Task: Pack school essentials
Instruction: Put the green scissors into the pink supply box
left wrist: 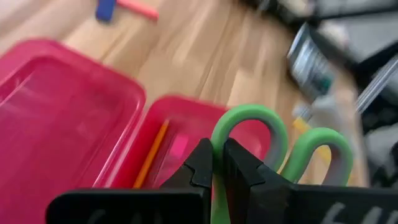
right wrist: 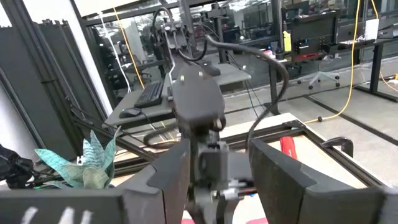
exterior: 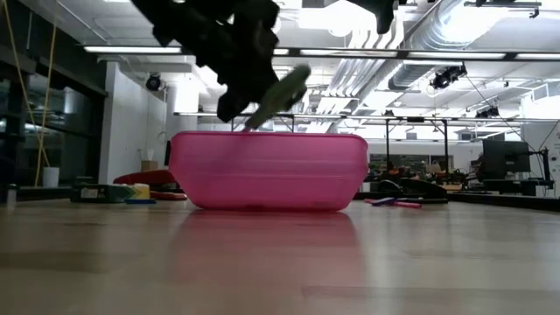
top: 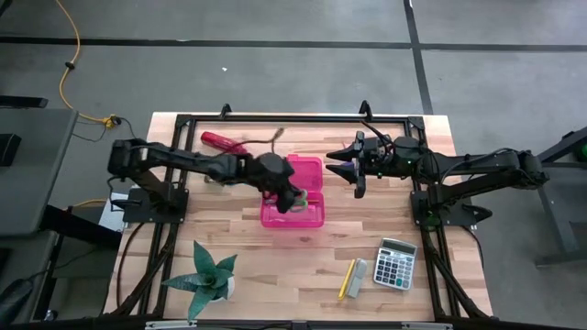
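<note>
Over the open tray of the pink case [top: 295,203], a pair of green-handled scissors [left wrist: 273,146] is held by the left gripper [left wrist: 217,163], whose fingers are clenched on one handle loop. The scissors are carried handle-down, probably so that the handles can be lowered first into the tray. In the low view the scissors [exterior: 278,94] are seen tilted, just above the rim of the case [exterior: 267,171], not yet resting inside. Within the case an orange pencil [left wrist: 151,155] and a pink piece already lie along the bottom, so the scissors are judged to be the item now in hand, with several still to come.

The lid of the case is folded flat beside the tray, which leaves the tray reachable from above. A pink pencil with a blue end [left wrist: 127,9] lies on the desk [top: 303,266] beyond the case.

Well apart from the case, toward the desk's near right corner, a yellow pencil [top: 347,278], a small grey block [top: 358,277] and a calculator [top: 395,263] are left unpacked. A red object [top: 223,142] lies behind the case, near the left arm. A green spiky plant [top: 205,277] stands at the near left, clear of the case.

The right gripper [top: 358,168] is held with fingers spread and empty, raised beside the case on its right. Nothing is seen blocking the descent into the tray, though the pencil already inside may be struck by the handles.
</note>
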`<action>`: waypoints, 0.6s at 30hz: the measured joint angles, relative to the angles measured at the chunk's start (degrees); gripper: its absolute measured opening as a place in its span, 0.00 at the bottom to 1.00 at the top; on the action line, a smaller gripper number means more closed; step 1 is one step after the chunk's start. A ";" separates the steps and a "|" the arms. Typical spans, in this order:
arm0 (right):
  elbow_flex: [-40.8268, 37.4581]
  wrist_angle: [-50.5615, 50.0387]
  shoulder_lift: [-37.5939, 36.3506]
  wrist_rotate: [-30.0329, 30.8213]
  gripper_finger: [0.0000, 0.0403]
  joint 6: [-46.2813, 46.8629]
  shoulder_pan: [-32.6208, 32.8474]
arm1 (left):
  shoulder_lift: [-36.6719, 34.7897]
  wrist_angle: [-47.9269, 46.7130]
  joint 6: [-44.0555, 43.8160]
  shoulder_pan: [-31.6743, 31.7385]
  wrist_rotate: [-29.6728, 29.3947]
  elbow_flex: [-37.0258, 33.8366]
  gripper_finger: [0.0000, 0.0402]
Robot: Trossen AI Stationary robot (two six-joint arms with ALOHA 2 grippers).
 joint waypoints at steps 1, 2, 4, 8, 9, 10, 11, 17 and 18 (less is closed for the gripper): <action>-0.02 0.01 0.00 0.00 0.39 0.00 0.00 | 1.27 -1.88 1.42 -0.35 0.00 1.38 0.00; -0.02 0.02 0.00 0.00 0.39 0.00 0.00 | 2.30 -3.47 2.52 -0.69 -0.01 2.46 0.00; -0.01 0.01 0.00 0.00 0.39 0.00 -0.01 | 4.37 -5.07 4.17 -1.36 -0.01 4.25 0.00; -0.02 -0.16 0.00 0.00 0.39 0.00 0.00 | 7.05 -5.58 5.68 -2.82 0.03 5.89 0.00; -0.02 -0.32 -0.01 0.00 0.39 0.00 0.00 | 7.55 -5.45 5.72 -3.16 -0.01 5.93 0.00; -0.02 -0.36 -0.02 0.00 0.39 0.00 -0.02 | 7.97 -5.33 5.73 -3.44 -0.03 5.99 0.00; -0.02 -0.44 0.00 0.00 0.39 0.00 0.00 | 8.27 -5.74 5.74 -3.63 -0.05 5.97 0.00; 0.00 -0.74 0.00 0.00 0.39 0.00 0.00 | 9.66 -5.61 6.04 -4.61 -0.28 5.97 0.07; -0.02 -0.79 0.00 0.00 0.39 0.00 -0.02 | 9.66 -5.82 6.38 -4.61 -0.49 5.97 0.08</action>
